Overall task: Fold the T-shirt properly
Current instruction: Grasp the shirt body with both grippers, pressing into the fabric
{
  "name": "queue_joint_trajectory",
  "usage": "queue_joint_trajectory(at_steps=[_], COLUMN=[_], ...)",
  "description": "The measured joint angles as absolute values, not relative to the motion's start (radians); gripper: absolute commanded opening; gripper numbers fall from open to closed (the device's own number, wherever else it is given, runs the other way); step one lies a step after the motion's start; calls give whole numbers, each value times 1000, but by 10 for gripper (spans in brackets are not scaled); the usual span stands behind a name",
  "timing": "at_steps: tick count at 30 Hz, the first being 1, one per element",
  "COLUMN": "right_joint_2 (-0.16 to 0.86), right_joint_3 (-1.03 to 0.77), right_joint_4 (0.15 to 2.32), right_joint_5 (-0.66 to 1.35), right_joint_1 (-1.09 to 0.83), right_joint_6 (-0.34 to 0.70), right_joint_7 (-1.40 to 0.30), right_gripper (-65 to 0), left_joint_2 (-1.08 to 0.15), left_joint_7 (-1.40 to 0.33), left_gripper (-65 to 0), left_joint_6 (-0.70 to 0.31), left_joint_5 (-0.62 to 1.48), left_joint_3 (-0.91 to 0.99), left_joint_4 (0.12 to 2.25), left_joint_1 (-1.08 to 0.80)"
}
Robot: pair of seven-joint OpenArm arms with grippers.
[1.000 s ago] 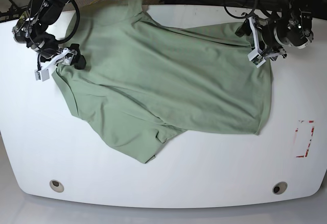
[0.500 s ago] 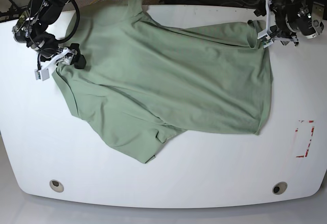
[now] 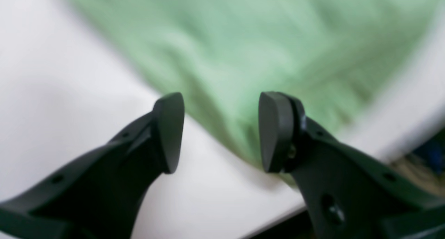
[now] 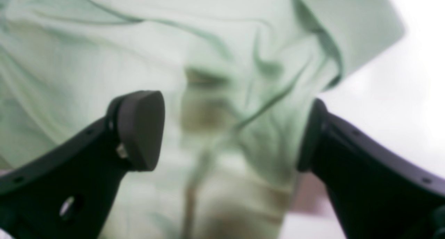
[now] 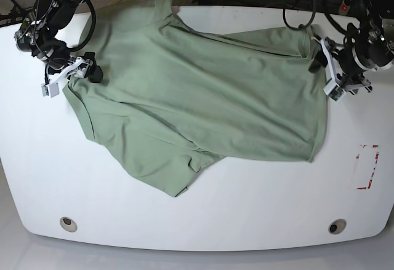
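**Base view: shirt spread flat, both grippers at its edges, no fold made yet**

Base view, working from the near table edge outward: you have one white table (image 5: pixel 203 221), two round grommet holes (image 5: pixel 68 224) in its near rim, and one red-and-white marker (image 5: pixel 367 166) near the shirt's right hem. Just beyond those lies the single T-shirt (image 5: pixel 203 104), pale sage green, spread crooked across the table's middle and back. One sleeve (image 5: pixel 184 174) points toward the near edge, and the far part of the shirt reaches the table's back edge.

At the shirt's right edge, your left gripper (image 5: pixel 329 67) sits with its fingers partly apart. The left wrist view shows bare table and the shirt's hem between the pads (image 3: pixel 170 131), with nothing pinched. At the shirt's left edge, your right gripper (image 5: pixel 69 75) stands wide. In the right wrist view the wrinkled cloth (image 4: pixel 222 93) lies below the open fingers (image 4: pixel 139 128), and I cannot tell whether they touch it.

My judgement: you are at the grasping step, before the first fold. Next you need each gripper to close on an edge layer of the shirt, then lift both sides together and carry them across evenly. Watch that the soft knit does not bunch or slip from a shallow pinch.

Count: one shirt, two grippers, two grommets, one marker.
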State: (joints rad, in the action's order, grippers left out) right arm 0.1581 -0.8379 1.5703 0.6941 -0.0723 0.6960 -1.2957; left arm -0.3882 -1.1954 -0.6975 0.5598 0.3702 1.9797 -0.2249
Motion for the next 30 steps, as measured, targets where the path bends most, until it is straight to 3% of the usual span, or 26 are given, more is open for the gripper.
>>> queue_joint_trajectory(at_steps=[7,10,13,21,28,30], right_joint_2=[166,173,176,177,186,192], right_joint_3=[-717,-598,-495,-331,-334,-332], right_joint_4=[1822,1840,1828,1644,1364,1281], right_joint_5=[705,701,690,503,380,352], right_joint_1=[-121,-132,-132,1,224,277], right_joint_6=[693,694,697,698,692,691], right_joint_7=[-1264,-1250,-1214,-1061,-970,-943], right_gripper=[-182,-182,-184,-185,-187,-222], left_joint_2=[-243,-196,-184,-179,-221,-243], left_joint_7=[-1218,-1186,-1124,-942,-860,-844], left_gripper=[-335,-333,-333,-333,-333,-333], left_joint_6=[-696,-602,-587,-587,-600,-603], left_joint_5=[551,487,381,133,169,178], left_joint_3=[434,403,318,110,82,83], left_joint_4=[1927,1885,1835,1666,1552,1531], left_joint_1=[-129,-116,-116,-99,-76,-77])
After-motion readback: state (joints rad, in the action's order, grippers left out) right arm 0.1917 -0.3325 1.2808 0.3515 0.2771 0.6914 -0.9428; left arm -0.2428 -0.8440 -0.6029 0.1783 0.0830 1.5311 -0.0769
